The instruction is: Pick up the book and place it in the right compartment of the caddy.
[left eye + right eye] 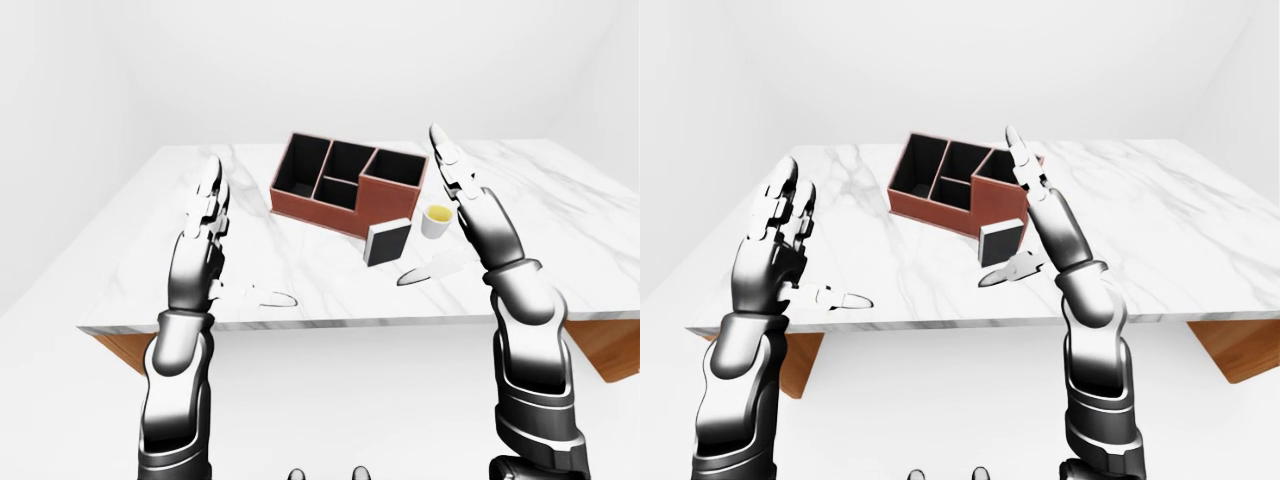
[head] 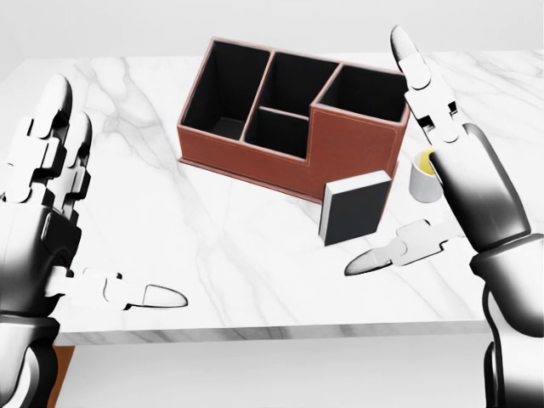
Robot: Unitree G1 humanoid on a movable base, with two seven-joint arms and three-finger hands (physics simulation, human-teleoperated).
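A book [image 2: 357, 208] with a dark cover and white page edge stands upright on the marble table [image 2: 212, 238], touching the near wall of the brown caddy [image 2: 353, 144]. The caddy's tall right compartment [image 2: 365, 89] is black inside, and I see nothing in it. My right hand [image 2: 399, 161] is open just right of the book, fingers [image 2: 425, 85] pointing up and thumb [image 2: 391, 252] stretched low toward the book without touching it. At the left of the head view my left hand [image 2: 110, 200] is open, far from the book and holding nothing.
A small white cup [image 1: 436, 220] of yellow liquid stands right of the book, partly hidden by my right hand in the head view. The table's near edge [image 2: 255, 330] runs across the bottom. Wooden supports [image 1: 612, 345] show beneath the tabletop.
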